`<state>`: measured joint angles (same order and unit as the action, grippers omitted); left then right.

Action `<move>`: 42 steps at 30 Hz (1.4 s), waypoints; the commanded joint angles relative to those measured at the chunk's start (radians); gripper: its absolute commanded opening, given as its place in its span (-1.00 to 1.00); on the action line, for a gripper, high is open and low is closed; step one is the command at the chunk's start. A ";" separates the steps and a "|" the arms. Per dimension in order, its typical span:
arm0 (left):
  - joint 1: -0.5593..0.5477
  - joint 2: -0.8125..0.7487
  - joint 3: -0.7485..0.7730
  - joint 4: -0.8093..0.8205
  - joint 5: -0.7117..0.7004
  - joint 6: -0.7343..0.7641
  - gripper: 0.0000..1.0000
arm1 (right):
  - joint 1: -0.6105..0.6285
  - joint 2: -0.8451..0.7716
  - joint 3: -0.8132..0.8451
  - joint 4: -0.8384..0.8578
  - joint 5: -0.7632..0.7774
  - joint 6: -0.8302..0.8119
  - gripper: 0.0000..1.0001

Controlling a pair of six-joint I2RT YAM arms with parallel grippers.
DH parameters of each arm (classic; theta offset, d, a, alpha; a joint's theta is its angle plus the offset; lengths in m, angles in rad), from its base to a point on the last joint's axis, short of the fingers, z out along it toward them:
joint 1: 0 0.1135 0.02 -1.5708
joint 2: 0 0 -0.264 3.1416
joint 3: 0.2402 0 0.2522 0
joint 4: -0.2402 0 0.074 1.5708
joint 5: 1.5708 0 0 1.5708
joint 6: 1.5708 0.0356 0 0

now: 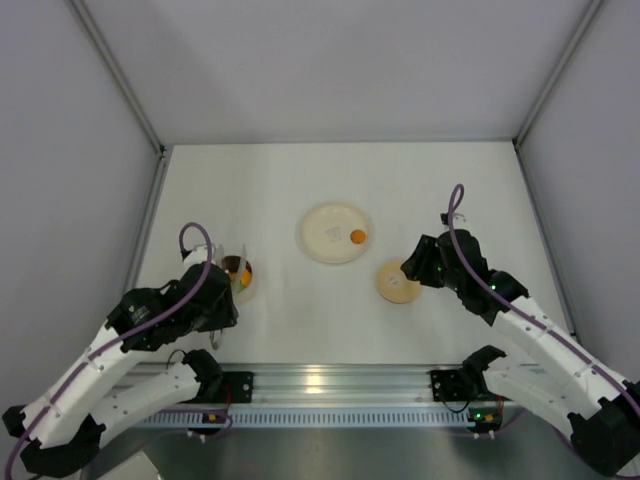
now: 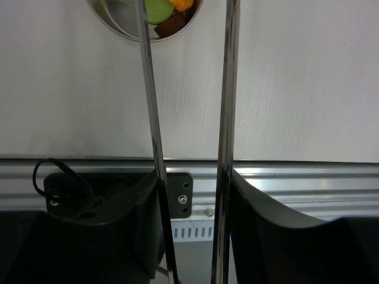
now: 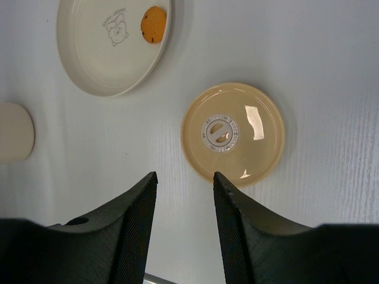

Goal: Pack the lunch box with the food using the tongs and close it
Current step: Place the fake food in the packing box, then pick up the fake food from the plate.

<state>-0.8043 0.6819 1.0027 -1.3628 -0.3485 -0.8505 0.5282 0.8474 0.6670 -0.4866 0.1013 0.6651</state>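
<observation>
The lunch box (image 1: 240, 277) is a small steel pot on the left; its inner wall (image 2: 117, 16) shows at the top of the left wrist view, with green, orange and brown food (image 2: 159, 9) inside. My left gripper (image 2: 194, 189) is partly open around the tongs (image 2: 228, 89), whose two arms reach toward the pot with a gap between them. One orange piece of food (image 1: 357, 236) lies on the cream plate (image 1: 322, 233). The tan lid (image 3: 233, 133) lies flat on the table, just ahead of my open, empty right gripper (image 3: 183, 180).
The cream plate (image 3: 95, 53) sits at the table's middle, left of the lid (image 1: 398, 282). An aluminium rail (image 1: 330, 383) with the arm bases runs along the near edge. Grey walls close in the table at the back and sides.
</observation>
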 commanded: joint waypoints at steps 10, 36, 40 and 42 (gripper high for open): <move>0.001 0.499 0.322 0.261 0.150 0.251 0.06 | 0.016 -0.019 0.052 0.005 0.017 -0.010 -0.14; -0.012 1.033 0.490 0.593 0.342 0.321 0.04 | 0.010 -0.084 0.063 -0.095 0.066 -0.030 -0.13; -0.019 1.065 0.501 0.588 0.339 0.321 0.04 | 0.009 -0.091 0.065 -0.102 0.067 -0.033 -0.13; -0.026 1.081 0.504 0.590 0.339 0.324 0.03 | 0.007 -0.099 0.063 -0.107 0.071 -0.035 -0.13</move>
<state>-0.8177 1.7523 1.4605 -0.8154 -0.0147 -0.5415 0.5282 0.7704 0.6899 -0.5591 0.1493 0.6510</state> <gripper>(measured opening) 0.522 0.436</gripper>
